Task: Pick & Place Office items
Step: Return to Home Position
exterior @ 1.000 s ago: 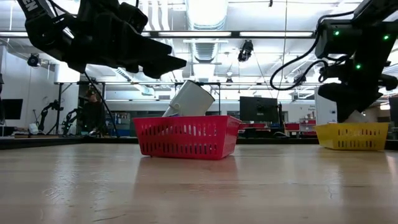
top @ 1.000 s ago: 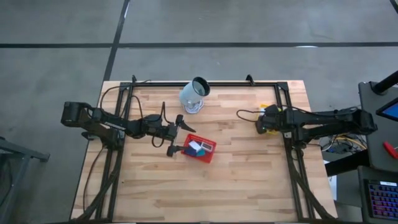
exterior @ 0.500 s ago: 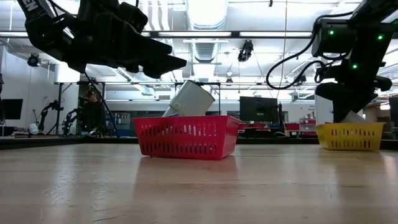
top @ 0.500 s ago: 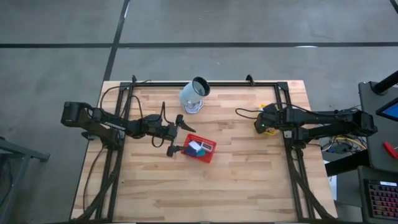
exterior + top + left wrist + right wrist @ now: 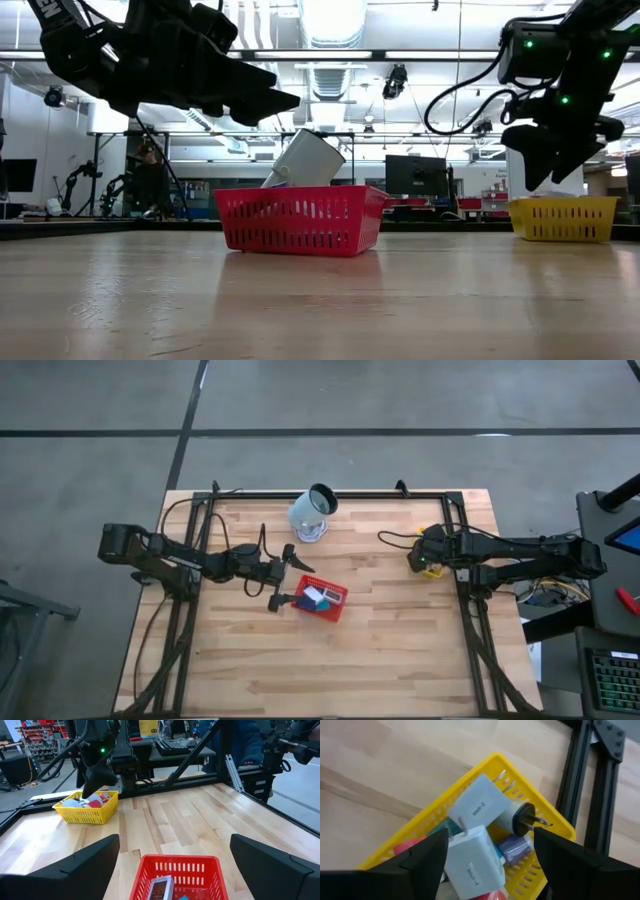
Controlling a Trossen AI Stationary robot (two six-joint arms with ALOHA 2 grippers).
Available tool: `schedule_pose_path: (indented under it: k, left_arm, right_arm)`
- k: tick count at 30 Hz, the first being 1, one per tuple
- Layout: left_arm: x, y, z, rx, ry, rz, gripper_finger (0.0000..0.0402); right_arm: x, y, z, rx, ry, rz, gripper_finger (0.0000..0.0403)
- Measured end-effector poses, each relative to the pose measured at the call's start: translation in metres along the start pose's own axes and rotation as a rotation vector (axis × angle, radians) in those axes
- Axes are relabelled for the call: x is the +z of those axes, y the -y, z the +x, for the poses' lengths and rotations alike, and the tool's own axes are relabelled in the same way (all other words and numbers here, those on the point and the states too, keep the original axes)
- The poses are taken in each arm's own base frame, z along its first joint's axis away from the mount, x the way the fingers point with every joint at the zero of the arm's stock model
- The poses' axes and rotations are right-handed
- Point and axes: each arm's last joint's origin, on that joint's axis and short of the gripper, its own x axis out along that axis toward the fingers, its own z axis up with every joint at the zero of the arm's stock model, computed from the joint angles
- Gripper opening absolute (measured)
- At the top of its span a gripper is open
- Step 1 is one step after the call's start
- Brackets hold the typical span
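right gripper (image 5: 490, 836) gapes over the yellow basket (image 5: 88, 814), left gripper (image 5: 175, 841) gapes beside the red basket (image 5: 175, 869).

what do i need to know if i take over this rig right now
Left gripper: open, empty, hovering by the red basket.
Right gripper: open, empty, above the yellow basket.
Items: white charger adapters and pink-red pieces lie in the yellow basket; white, blue and teal pieces lie in the red one. None shows loose on the table.
Done: sorting looks finished.
Left: both arms reach over the table; bring them home.
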Motion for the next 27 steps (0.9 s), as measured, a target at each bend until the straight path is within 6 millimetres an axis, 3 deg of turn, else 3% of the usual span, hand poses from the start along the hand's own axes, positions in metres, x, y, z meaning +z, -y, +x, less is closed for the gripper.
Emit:
schedule_pose_path:
  k: [8, 17, 27]
  left_arm:
    - [0.0, 0.0, 0.0, 0.0, 0.0, 0.005, 0.0383]
    - [0.008, 0.0, -0.004, 0.015, 0.037, 0.03, 0.0383]
    - [0.029, 0.012, -0.057, 0.081, 0.2, 0.065, 0.0383]
  right_arm:
    - [0.003, 0.001, -0.003, -0.01, 0.077, -0.002, 0.0265]
    - [0.023, -0.016, -0.024, 0.249, 0.348, -0.1, 0.0251]
    - [0.036, -0.038, -0.056, 0.611, 0.607, -0.277, 0.0248]
